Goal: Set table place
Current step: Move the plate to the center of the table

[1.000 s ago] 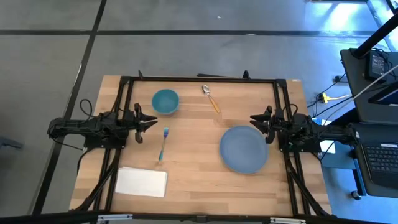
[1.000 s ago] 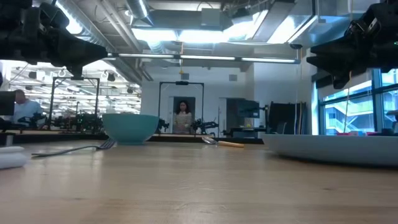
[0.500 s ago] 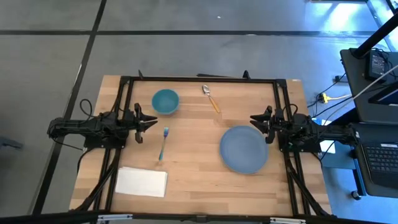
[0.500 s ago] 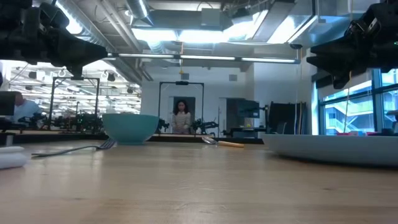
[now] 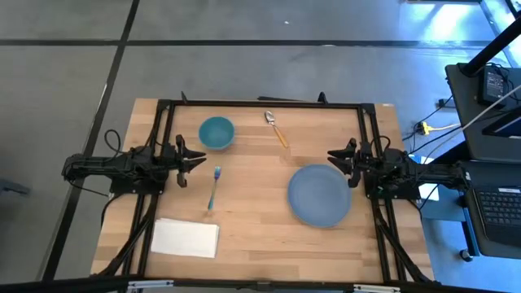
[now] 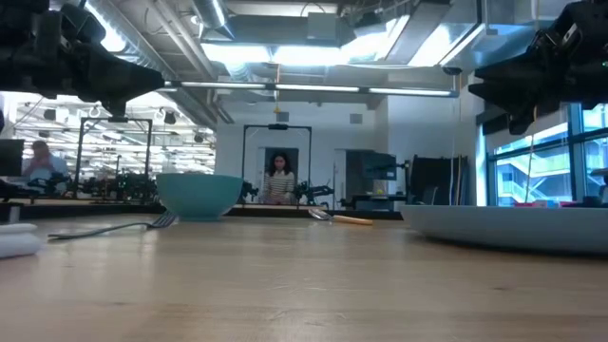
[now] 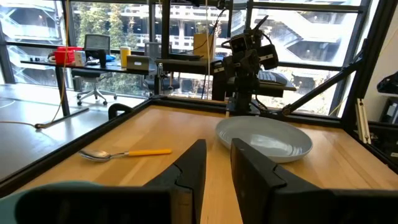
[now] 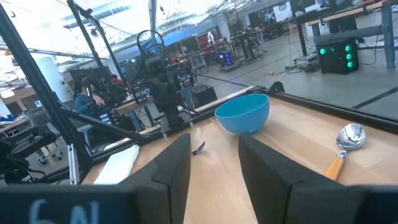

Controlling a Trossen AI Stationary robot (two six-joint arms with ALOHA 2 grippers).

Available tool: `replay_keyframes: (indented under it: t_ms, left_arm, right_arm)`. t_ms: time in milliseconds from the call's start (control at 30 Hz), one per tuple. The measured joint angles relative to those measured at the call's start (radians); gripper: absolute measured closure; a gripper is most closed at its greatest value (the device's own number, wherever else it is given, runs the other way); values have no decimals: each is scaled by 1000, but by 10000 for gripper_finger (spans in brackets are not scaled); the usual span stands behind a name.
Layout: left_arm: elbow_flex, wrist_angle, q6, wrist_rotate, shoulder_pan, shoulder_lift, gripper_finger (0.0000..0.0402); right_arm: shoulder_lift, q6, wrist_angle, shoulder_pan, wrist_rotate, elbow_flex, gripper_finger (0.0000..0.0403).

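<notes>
centre of table (image 5: 252,195) free | fork (image 5: 214,186) left | plate (image 5: 319,195) right

Only the room beyond the surface differs: the seated person (image 6: 40,160) at nine o'clock in the low view has shifted slightly rightward and sits more upright than before.

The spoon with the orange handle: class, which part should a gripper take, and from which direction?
Probably the orange handle of the spoon, gripped from above with fingers across it. It lies flat on the table with bare wood all around, and the handle is straight and narrow, unlike the rounded metal bowl end. The right gripper looks nearer.
</notes>
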Motion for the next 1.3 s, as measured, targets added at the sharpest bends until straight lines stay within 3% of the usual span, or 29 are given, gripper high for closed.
replay_keyframes:
  t_ms: [300, 533, 733, 933, 1033, 1300]
  left_arm:
    - [0, 8, 76, -41, 0, 0, 333]
    - [0, 19, 28, -51, 1, 0, 333]
    - [0, 23, 18, -69, 1, 0, 333]
    - [0, 33, -64, -69, 2, 0, 333]
    - [0, 45, -56, -69, 2, 0, 333]
    - [0, 117, -58, -67, 2, 0, 333]
  right_arm:
    - [11, 60, 30, 0, 10, 0, 265]
    - [10, 108, 135, 0, 134, 0, 265]
    - [11, -86, 109, 0, 286, 0, 265]
    - [11, -25, 108, 0, 320, 0, 265]
    - [11, 25, 93, 0, 315, 0, 265]
    - [11, 281, 78, -1, 185, 0, 265]
